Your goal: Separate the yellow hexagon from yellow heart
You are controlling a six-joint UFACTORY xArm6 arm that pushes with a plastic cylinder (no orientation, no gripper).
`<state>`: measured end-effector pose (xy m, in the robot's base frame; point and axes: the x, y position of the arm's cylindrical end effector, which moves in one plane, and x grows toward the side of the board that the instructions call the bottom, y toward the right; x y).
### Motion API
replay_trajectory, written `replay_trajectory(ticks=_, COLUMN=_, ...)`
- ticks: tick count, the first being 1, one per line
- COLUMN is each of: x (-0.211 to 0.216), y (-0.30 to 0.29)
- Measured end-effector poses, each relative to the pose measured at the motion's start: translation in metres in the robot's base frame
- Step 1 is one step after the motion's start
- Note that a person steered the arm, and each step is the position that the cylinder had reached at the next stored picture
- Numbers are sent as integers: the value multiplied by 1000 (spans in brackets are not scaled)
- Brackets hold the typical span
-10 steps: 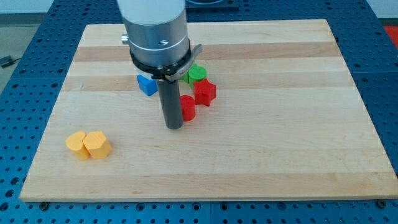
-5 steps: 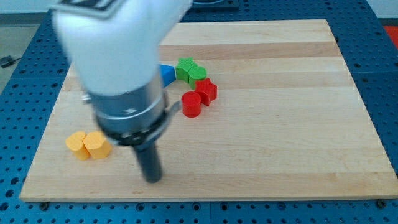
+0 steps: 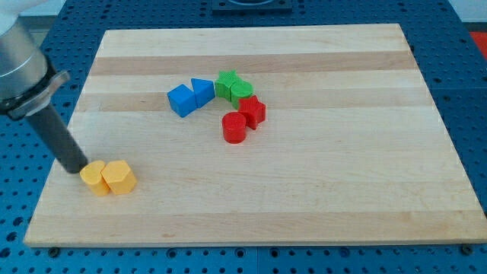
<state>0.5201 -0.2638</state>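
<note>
The yellow hexagon (image 3: 94,178) and the yellow heart (image 3: 119,176) sit side by side and touching near the view's bottom left of the wooden board (image 3: 319,190). The heart is on the left, the hexagon on the right. My tip (image 3: 74,169) is down on the board just to the upper left of the heart, right at its edge. The rod slants up and to the left toward the arm's grey body (image 3: 21,61) at the view's left edge.
A cluster lies in the upper middle of the board: a blue cube (image 3: 181,100), a blue triangle (image 3: 202,91), a green block (image 3: 226,81), a green cylinder (image 3: 242,91), a red star-like block (image 3: 252,111) and a red cylinder (image 3: 235,127).
My tip has swept from the board's middle down toward the bottom edge, then left to the yellow heart's upper left. The yellow blocks have not moved. The arm no longer hides the blue blocks.
</note>
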Motion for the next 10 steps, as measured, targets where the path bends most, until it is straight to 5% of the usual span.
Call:
replay_trajectory(ticks=2, x=55, y=47)
replay_trajectory(ticks=4, x=-18, y=82)
replay_trajectory(ticks=10, x=-43, y=110)
